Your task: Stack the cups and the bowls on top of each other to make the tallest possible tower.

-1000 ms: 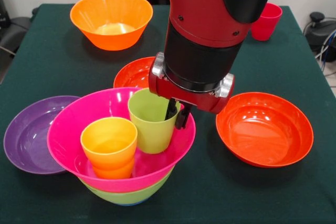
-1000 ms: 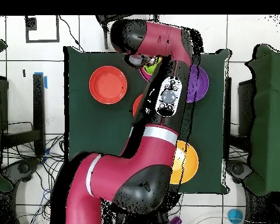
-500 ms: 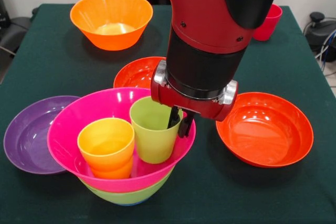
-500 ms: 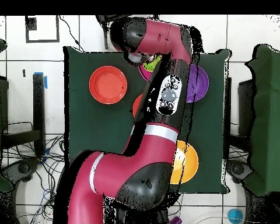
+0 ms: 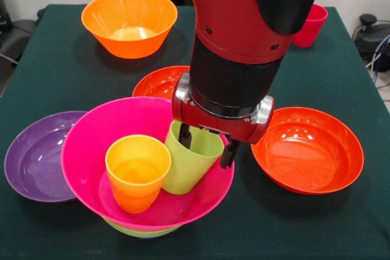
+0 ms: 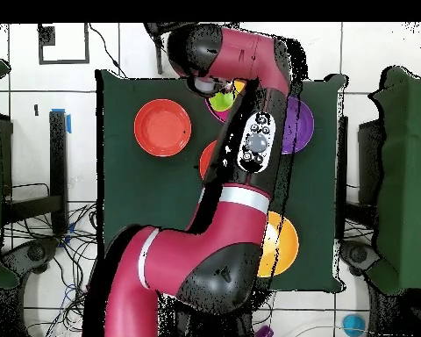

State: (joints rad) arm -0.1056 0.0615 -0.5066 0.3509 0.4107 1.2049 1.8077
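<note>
a: where is the lime green cup (image 5: 194, 164)?

b: inside the magenta bowl (image 5: 91, 156), tilted, just beside the yellow-orange cup (image 5: 136, 172); that bowl sits nested on a green bowl (image 5: 139, 231), itself on a blue one, at the near side of the tabletop (image 5: 55, 77).

a: and the gripper (image 5: 206, 145)?

b: spread wide, one finger inside the cup's mouth, the other outside its wall; it straddles the rim and grips nothing that i can see.

a: how will the cup handle?

b: i judge it light, stiff, glossy and slippery, hardly fragile; pinch the thin rim wall squarely or it tips.

a: any writing?

b: none readable; around stand a purple bowl (image 5: 30, 156), two red-orange bowls (image 5: 308, 150), an orange bowl (image 5: 129, 22), a red cup (image 5: 311, 24).
</note>
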